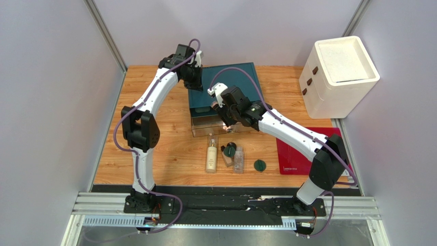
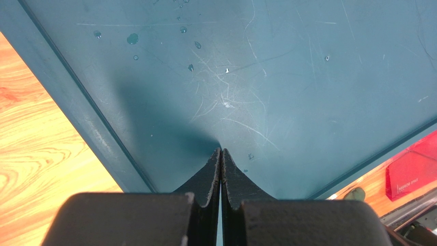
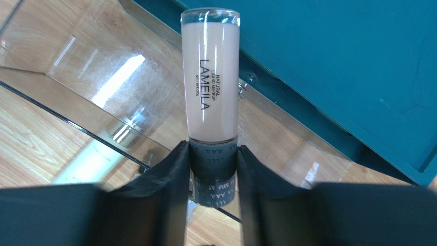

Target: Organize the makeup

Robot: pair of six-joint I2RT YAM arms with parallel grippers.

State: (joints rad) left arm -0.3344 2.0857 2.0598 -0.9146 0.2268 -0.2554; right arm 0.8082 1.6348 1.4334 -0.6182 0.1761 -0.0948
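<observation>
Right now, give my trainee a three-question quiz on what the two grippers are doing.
1. True or false: the left gripper is shut over the teal box.
2. What does the right gripper hold? A) cream bottle B) beige tube C) green disc
3. Fill in: the held item is gripped by its dark ____.
Key: 1 true; 2 B; 3 cap.

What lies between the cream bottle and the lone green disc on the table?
In the top view, a small dark green piece and a clear slim tube lie between the cream bottle and the disc.
</observation>
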